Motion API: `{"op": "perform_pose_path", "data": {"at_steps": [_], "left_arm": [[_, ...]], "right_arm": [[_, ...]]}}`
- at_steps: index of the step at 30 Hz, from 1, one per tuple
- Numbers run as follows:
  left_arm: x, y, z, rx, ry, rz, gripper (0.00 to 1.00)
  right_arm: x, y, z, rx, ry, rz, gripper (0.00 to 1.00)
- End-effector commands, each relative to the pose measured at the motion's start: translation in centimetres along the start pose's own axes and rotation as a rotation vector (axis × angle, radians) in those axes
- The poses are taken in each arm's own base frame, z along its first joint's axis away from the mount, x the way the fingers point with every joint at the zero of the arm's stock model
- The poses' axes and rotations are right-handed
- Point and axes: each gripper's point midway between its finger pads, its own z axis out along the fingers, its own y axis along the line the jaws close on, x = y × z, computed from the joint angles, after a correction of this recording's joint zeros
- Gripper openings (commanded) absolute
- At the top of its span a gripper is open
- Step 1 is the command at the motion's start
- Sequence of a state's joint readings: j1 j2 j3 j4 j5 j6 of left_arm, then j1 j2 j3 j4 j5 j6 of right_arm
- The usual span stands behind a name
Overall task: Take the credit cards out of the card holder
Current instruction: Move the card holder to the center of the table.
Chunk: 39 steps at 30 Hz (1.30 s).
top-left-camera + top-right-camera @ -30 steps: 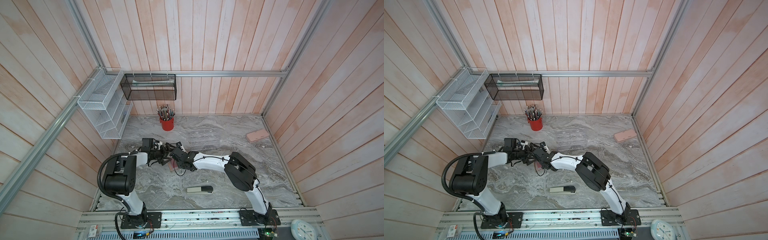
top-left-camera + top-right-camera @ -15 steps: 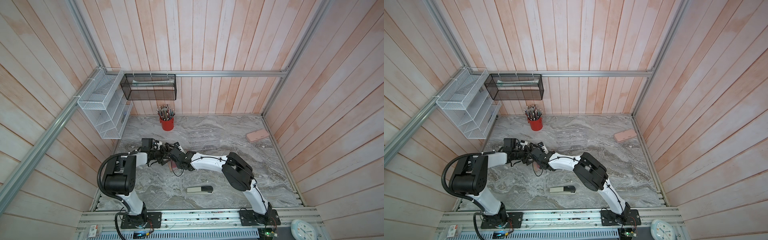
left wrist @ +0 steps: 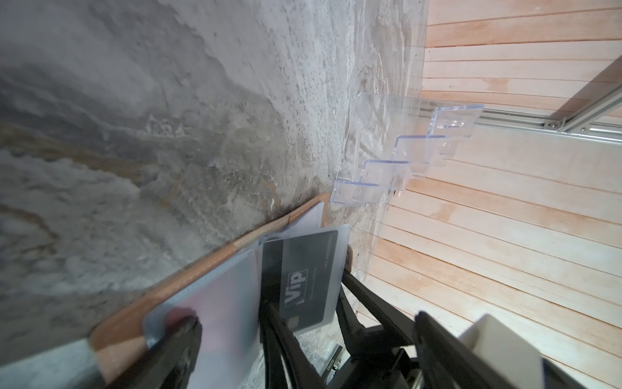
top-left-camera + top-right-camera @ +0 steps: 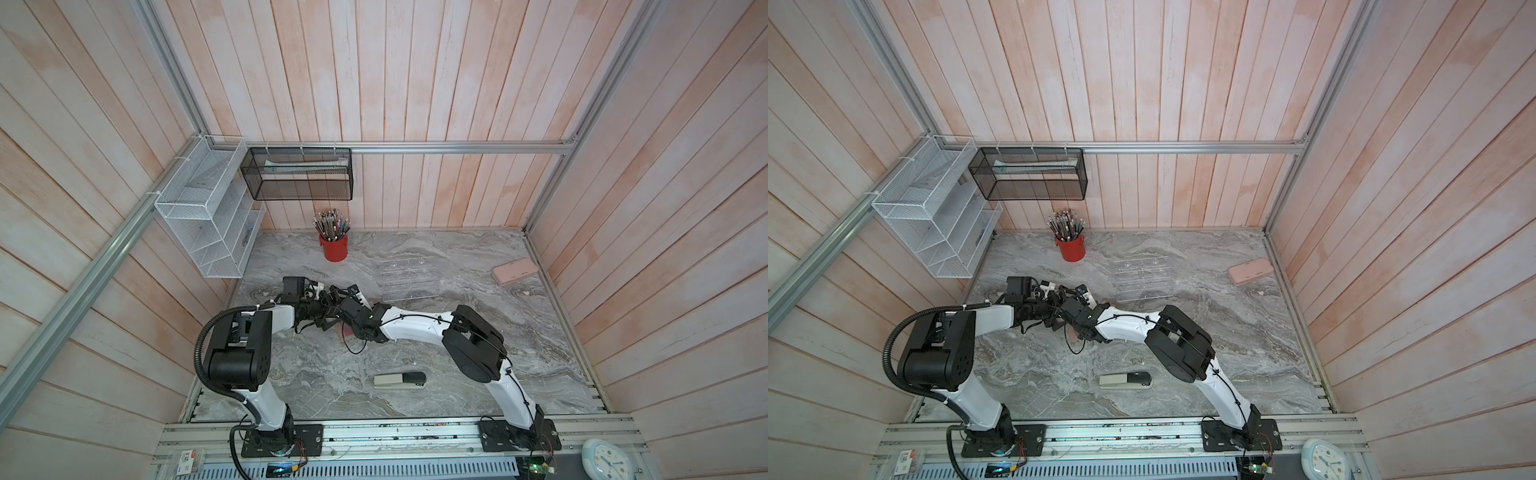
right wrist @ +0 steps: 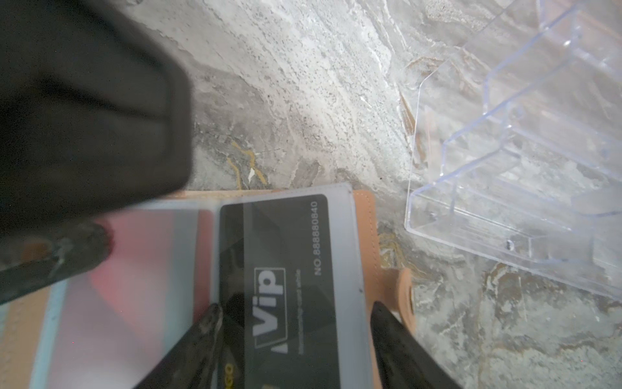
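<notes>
The card holder point(image 5: 365, 215) is lying open, left on the tabletop point(image 4: 457, 353), pinned by the wide-open left hand point(image 3: 304, 328). The right hand point(image 5: 294, 320) is straddling its black card point(image 5: 286, 269), grip unclear; pulling straight out is looking best.

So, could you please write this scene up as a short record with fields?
card holder: open, flat on the table, clear sleeves facing up
black card: sleeved, VIP face up
red card: sleeved alongside, blurred
left gripper: jaws wide, one fingertip on the red card's sleeve
right gripper: jaws astride the black card's sleeve; pinch unclear
clear rack: beside the holder, not touching
</notes>
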<state>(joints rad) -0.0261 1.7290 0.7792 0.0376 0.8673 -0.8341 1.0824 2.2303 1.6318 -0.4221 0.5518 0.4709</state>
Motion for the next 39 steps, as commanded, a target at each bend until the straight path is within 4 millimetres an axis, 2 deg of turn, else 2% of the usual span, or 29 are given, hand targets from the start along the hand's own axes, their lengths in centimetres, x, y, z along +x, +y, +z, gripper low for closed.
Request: {"op": "perform_pose_path", "data": {"at_steps": [1, 10, 18, 24, 29, 34, 39], "left_arm": [[1.4, 4.5, 0.1, -0.127, 0.015, -0.098, 1.00], [1.1, 4.1, -0.1, -0.139, 0.010, -0.081, 1.00], [1.0, 4.1, -0.3, -0.167, 0.019, -0.055, 0.99], [1.5, 4.5, -0.6, -0.215, 0.046, -0.011, 0.96], [1.7, 4.7, -0.6, -0.227, 0.055, -0.006, 0.95], [1.4, 3.5, -0.5, -0.222, 0.047, 0.012, 0.93], [1.3, 1.2, 0.0, -0.211, 0.054, 0.050, 0.93]], "right_arm": [[1.4, -2.7, 0.2, 0.054, 0.053, -0.014, 0.70], [0.5, -2.5, -0.5, -0.024, 0.042, 0.017, 0.70], [0.3, -1.3, -1.4, -0.181, 0.033, 0.059, 0.70], [0.0, -2.0, -1.9, -0.240, 0.033, 0.118, 0.71], [0.6, -2.6, -1.7, -0.298, 0.048, 0.177, 0.70], [0.8, -3.8, -1.7, -0.348, 0.053, 0.230, 0.70], [0.4, -3.3, -2.6, -0.439, 0.042, 0.235, 0.70]]}}
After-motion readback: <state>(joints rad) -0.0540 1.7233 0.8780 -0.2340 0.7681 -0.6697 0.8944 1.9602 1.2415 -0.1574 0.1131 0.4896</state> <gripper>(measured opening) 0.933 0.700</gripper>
